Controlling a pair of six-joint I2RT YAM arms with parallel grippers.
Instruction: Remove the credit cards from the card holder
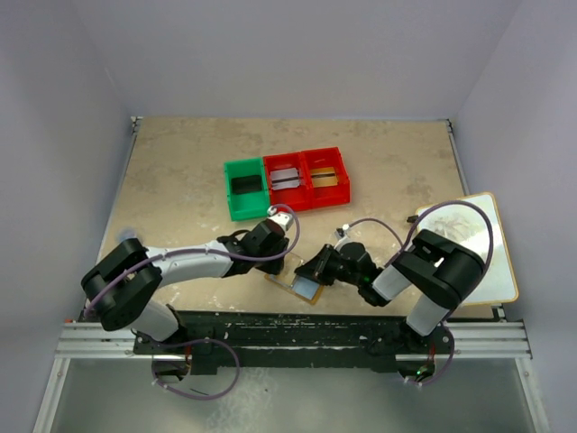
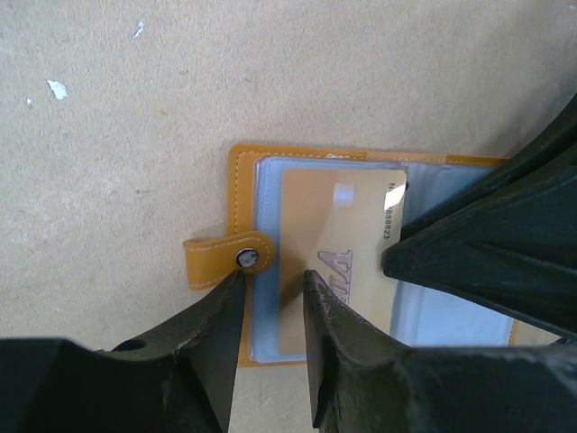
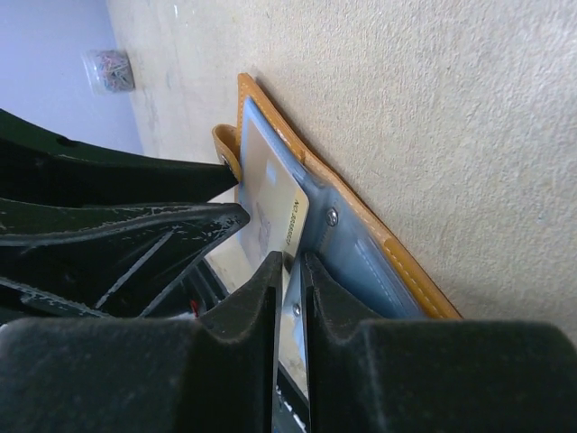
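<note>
The card holder lies open on the table, near the front edge, between my two arms. My right fingers are nearly together and, I think, pinch one edge of the gold card. My left fingers stand apart over the clasp edge and hold nothing. The card's long side runs along that edge, toward my left fingers. I count one holder, one card showing in it, one green bin, and two red bins.
</note>
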